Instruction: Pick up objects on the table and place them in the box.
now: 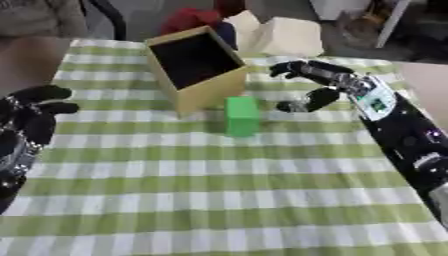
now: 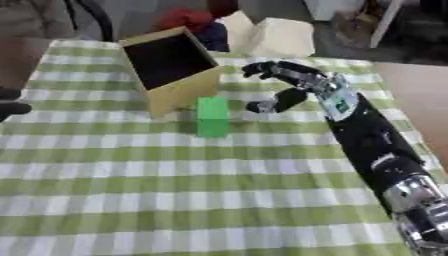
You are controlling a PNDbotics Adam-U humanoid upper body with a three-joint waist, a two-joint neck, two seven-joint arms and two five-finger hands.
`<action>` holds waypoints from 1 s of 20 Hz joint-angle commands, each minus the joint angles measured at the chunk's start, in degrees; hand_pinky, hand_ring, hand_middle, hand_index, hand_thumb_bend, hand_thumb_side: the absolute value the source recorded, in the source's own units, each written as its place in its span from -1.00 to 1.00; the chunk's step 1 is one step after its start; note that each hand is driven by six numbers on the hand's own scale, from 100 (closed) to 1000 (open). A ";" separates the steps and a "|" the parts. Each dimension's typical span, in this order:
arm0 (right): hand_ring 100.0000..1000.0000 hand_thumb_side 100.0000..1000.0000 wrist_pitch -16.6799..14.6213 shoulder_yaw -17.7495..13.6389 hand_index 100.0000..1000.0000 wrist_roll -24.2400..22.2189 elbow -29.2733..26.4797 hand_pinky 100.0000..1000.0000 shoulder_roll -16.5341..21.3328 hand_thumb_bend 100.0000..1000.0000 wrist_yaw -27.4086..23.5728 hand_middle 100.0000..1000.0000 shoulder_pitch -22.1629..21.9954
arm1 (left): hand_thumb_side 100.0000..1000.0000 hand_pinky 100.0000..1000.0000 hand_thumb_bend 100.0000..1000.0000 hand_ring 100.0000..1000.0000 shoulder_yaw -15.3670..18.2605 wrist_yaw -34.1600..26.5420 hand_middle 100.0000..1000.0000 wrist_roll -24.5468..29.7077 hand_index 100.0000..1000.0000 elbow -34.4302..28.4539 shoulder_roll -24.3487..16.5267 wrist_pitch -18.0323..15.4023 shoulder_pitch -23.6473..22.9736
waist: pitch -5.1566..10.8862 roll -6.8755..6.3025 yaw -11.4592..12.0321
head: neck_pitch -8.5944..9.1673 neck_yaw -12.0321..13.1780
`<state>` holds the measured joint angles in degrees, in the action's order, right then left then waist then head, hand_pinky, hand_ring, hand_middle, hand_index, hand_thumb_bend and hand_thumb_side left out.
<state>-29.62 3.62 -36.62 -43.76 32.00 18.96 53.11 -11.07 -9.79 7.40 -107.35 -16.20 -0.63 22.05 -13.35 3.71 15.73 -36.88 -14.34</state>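
Reaching in from the right edge of the tabletop, the right hand (image 1: 319, 85) is hovering with fingers and thumb spread apart, holding nothing, just beside the green block (image 1: 242, 115). That block is standing upright on the checked cloth (image 1: 219, 190), close against the front of the tilted wooden box (image 1: 194, 70) near the far edge. At the left edge the left hand (image 1: 35, 117) is hovering, fingers relaxed.

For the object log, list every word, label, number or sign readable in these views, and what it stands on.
No readable text anywhere.
The green panel on the right hand's wrist: markings, if any, too blurred to read.
The green block: plain faces.
The box: no label visible.
The checked tablecloth: pattern only.
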 commanded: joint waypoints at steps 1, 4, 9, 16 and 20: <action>1.00 -0.23 -8.37 0.39 0.96 -12.35 -2.53 0.90 0.35 -0.25 -0.98 0.74 1.87 | -0.14 0.91 -0.50 0.44 0.38 -0.60 0.41 0.02 0.57 -1.53 -1.21 -0.30 0.52 | 1.38 -0.22 0.21 | 0.15 -0.49; 1.00 -0.23 -8.37 1.04 0.95 -14.34 -3.72 0.90 -0.83 -0.24 -0.66 0.75 2.56 | -0.16 0.89 -0.49 0.42 0.67 -1.20 0.39 -0.35 0.57 -2.34 -1.15 -0.51 0.56 | 1.60 -0.29 0.56 | 0.05 -0.92; 1.00 -0.20 -9.08 2.31 0.94 -15.31 -4.82 0.90 -2.71 -0.20 1.85 0.75 2.95 | -0.18 0.89 -0.48 0.42 0.92 -2.10 0.38 -0.69 0.57 -3.49 -1.04 -0.57 0.66 | 1.82 -0.26 0.95 | -0.09 -1.52; 1.00 -0.14 -11.09 3.52 0.92 -15.21 -5.03 0.90 -4.82 -0.12 9.17 0.76 2.27 | -0.16 0.90 -0.47 0.42 0.97 -1.97 0.38 -0.64 0.57 -3.22 -0.82 -0.20 0.55 | 1.82 -0.05 0.79 | -0.25 -1.52; 1.00 -0.18 -12.57 3.67 0.88 -13.65 -4.92 0.89 -5.51 -0.06 14.70 0.72 1.71 | -0.16 0.90 -0.47 0.42 0.95 -1.77 0.38 -0.56 0.57 -2.95 -0.75 -0.16 0.49 | 1.83 0.12 0.57 | -0.32 -1.40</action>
<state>-28.58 7.43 -37.66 -47.64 25.70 31.86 53.90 -10.67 -11.53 6.86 -109.60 -16.20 -0.85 22.07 -12.67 4.04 16.35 -37.20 -15.75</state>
